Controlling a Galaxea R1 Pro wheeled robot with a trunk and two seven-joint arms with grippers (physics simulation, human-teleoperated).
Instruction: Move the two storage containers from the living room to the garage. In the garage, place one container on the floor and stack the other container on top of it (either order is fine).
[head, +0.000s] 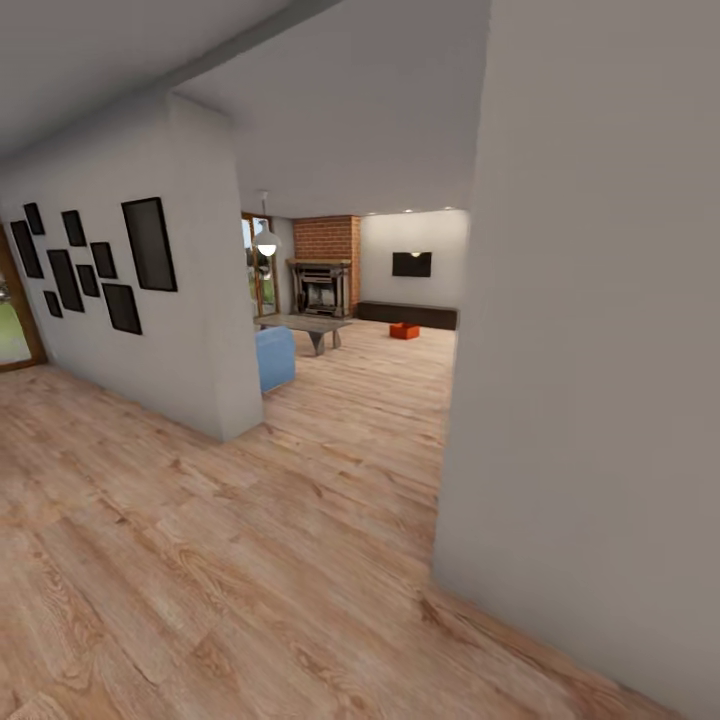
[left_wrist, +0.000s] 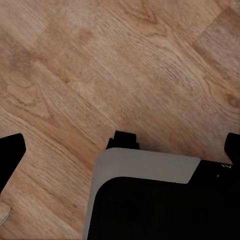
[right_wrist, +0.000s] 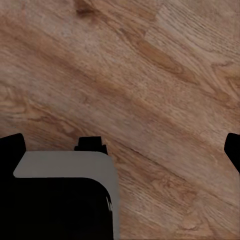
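Far down the living room, a small orange-red storage container (head: 404, 330) rests on the light wood-plank flooring in front of the long low dark cabinet (head: 407, 314). It is too small to tell whether it is one bin or two. A black TV (head: 411, 264) hangs on the white wall above. The garage is out of view. My left gripper (left_wrist: 121, 150) hangs open over the wood floor with nothing between its fingers (left_wrist: 10, 155). The right gripper (right_wrist: 122, 149) is likewise open and empty, with its black fingers (right_wrist: 12, 147) wide apart.
A grey wall corner (head: 590, 380) stands close on the right, and a white wall with black picture frames (head: 150, 300) on the left. A passage of wood floor (head: 350, 430) runs between them. Beyond are a blue sofa (head: 275, 357), a coffee table (head: 308, 325) and a brick fireplace (head: 322, 280).
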